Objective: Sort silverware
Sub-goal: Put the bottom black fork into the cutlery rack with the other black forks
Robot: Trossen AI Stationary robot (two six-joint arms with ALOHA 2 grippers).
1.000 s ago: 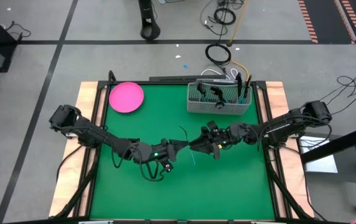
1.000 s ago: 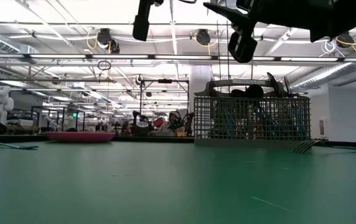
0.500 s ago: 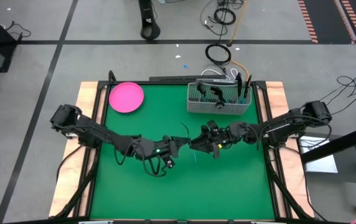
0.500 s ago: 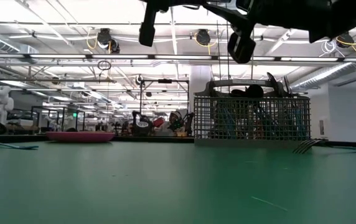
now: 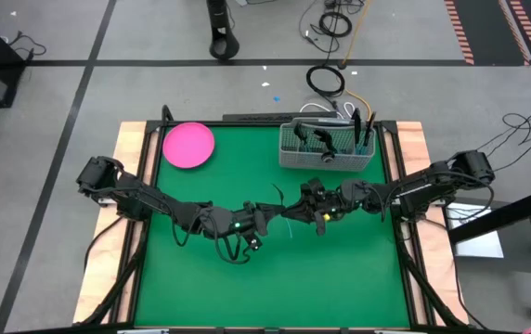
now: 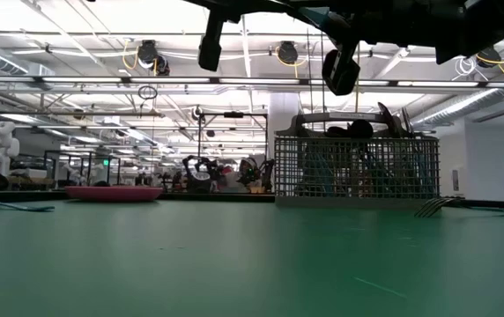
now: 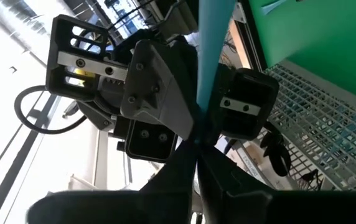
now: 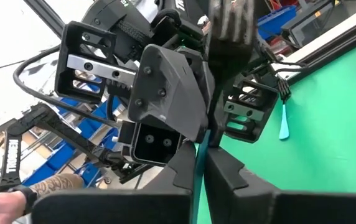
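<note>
One piece of the silverware, a fork (image 8: 229, 26) with a dark tined head and a thin light blue handle (image 7: 213, 43), hangs above the middle of the green table (image 5: 340, 269). My left gripper (image 5: 272, 215) and my right gripper (image 5: 295, 211) face each other there, both level and both shut on it. In the low view only the undersides of the arms show at the top edge. My left gripper pinches the fork's light blue handle (image 7: 203, 109) between its two fingers, coming level from the table's left, fingers across the handle. The fork is clear of the table. My right gripper pinches the same handle (image 8: 197, 163) between its two fingers, level from the table's right, fingertip to fingertip with the left gripper, fingers across the handle. The tined head sticks out beyond the hold.
A gray wire basket (image 5: 326, 148) holding several pieces stands at the far right, a pink plate (image 5: 188, 145) at the far left. Loose pieces lie on the table: forks (image 6: 437, 207), one at the left (image 6: 14, 207), a blue one (image 8: 284, 124). A person's forearm (image 8: 60, 183) shows beyond the table.
My right gripper, open around the fork's handle a second ago, has shut on it. The left gripper has kept its hold, and the fork stays clear of the table between the two.
</note>
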